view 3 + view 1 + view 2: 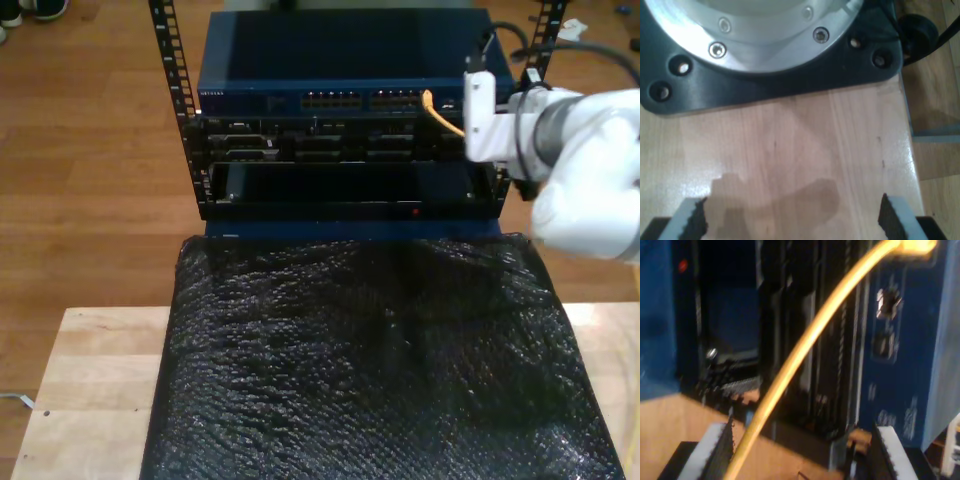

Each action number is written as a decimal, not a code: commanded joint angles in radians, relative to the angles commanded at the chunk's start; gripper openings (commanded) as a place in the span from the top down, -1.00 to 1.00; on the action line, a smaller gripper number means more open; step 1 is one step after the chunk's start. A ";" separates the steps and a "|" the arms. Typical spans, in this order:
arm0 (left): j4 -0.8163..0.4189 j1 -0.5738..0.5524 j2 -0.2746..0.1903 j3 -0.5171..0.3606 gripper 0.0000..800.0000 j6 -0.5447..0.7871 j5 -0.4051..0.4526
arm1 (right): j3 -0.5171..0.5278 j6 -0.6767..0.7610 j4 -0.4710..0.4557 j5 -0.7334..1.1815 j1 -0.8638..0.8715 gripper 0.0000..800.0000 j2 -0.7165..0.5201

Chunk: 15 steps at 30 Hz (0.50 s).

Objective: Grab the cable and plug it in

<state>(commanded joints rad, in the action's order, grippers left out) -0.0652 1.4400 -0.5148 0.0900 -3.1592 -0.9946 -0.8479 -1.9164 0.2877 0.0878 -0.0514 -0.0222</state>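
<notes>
While the cable (805,347) sits plugged into the blue switch (340,65), both claws gape wide, empty.

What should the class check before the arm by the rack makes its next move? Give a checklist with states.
1. Plug at a port of the blue switch: ok.
2. Plug fully seated: cannot tell.
3. My second gripper open: ok, jaws wide apart.
4. Cable clear of that gripper: not ok, it runs between the fingers, close to one.
5. My first gripper away from the cable: ok, open over the wooden table.
</notes>
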 joint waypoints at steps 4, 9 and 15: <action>0.000 0.000 0.000 0.000 -1.00 0.000 0.000 | 0.006 -0.049 -0.003 0.176 0.057 -0.80 -0.068; 0.000 0.000 0.000 0.000 -1.00 0.000 0.000 | 0.018 -0.120 -0.002 0.388 0.121 -0.96 -0.141; 0.000 0.000 0.000 0.000 -1.00 0.000 0.000 | 0.040 -0.183 -0.005 0.508 0.247 -0.97 -0.221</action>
<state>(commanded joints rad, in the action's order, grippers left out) -0.0652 1.4400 -0.5148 0.0900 -3.1592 -0.9946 -0.8080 -2.0990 0.2831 0.5957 0.1956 -0.2432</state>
